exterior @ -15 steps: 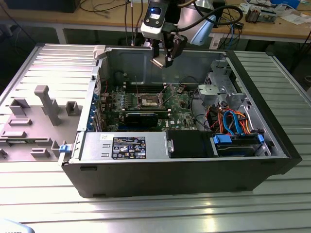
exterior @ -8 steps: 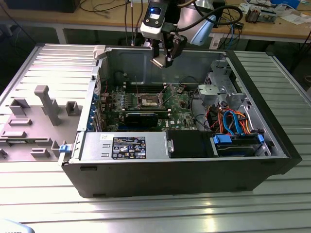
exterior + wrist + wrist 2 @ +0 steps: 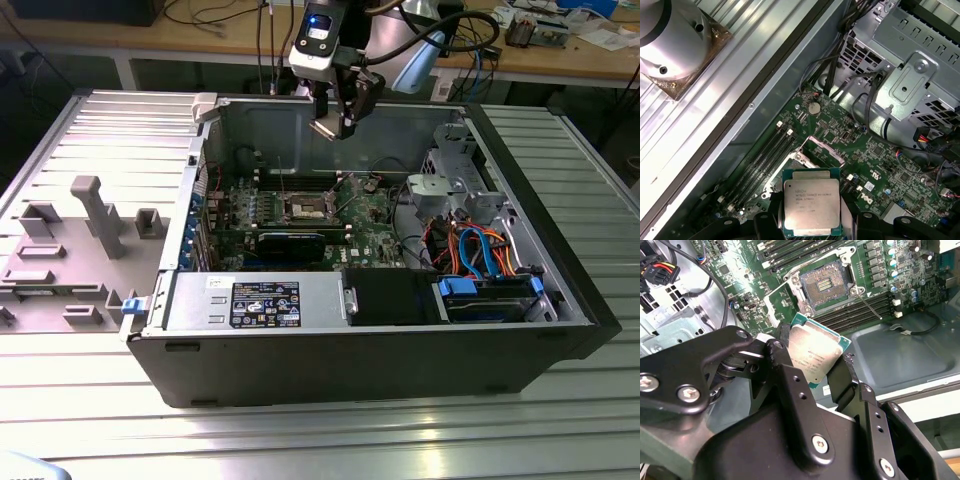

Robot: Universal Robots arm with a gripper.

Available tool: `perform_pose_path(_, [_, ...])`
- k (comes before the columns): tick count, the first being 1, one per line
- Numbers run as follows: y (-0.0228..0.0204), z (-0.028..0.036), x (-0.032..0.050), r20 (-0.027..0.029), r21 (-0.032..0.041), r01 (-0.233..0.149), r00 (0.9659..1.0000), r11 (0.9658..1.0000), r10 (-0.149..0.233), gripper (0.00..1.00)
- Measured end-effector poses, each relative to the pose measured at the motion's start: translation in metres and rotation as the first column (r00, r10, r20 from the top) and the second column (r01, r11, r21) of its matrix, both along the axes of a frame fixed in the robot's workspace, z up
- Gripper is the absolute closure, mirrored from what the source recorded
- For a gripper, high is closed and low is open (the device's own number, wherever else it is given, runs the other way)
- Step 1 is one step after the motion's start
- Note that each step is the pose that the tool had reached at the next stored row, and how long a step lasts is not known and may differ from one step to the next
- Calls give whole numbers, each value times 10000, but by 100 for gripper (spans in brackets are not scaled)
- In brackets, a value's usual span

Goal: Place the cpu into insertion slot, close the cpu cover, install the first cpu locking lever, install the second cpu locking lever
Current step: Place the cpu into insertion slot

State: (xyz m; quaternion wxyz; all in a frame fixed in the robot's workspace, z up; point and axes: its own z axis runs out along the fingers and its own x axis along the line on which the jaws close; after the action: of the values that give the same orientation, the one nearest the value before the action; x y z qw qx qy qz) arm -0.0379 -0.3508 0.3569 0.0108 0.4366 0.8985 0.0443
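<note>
1. The cpu (image 3: 820, 347) is a small flat square chip. Its top is a dull silver-grey metal plate, and a thin green edge shows around that plate.
2. The gripper (image 3: 812, 357) has its black fingers (image 3: 777, 352) closed against two opposite edges of the cpu. It holds the chip in the air above the board, with the metal top facing both wrist cameras.
3. In the exterior view the gripper hangs inside the open computer case (image 3: 380, 350), near the case's far wall and well above the insertion slot (image 3: 305, 208).
4. The slot is a square socket with a silver metal rim. It holds no chip, and its dark centre shows a grid of fine contacts in the second wrist view.
5. In the first wrist view the cpu cover (image 3: 825, 150), a thin silver frame, appears raised at the slot's edge.
6. The black case lies on its side on a ribbed metal bench (image 3: 300, 430). Inside it are the green circuit board (image 3: 370, 215), long narrow memory slots (image 3: 855, 310), a grey power supply (image 3: 260, 300), a perforated metal drive cage (image 3: 450, 180) and orange and blue cables (image 3: 480, 250).
</note>
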Motion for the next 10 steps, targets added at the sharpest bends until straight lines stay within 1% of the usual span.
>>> perform_pose_path(1, [0,0,0,-3,-5,2,10000,10000,-2,45])
perform_pose_path(2, [0,-1,1,-10,-35,3,10000,10000,-3,45])
perform_pose_path(3, [0,-2,0,-67,-99,5,10000,10000,-6,45])
perform_pose_path(4, [0,-3,0,-113,-202,9,9999,9998,-11,45])
perform_pose_path(5, [0,-4,0,-143,-309,15,9999,9995,-19,45])
perform_pose_path(6, [0,-5,0,-153,-386,19,9999,9993,-25,45])
perform_pose_path(7, [0,-5,0,-153,-409,22,9999,9992,-29,45])
perform_pose_path(10, [0,-7,0,-153,-444,63,9999,9990,-70,45])
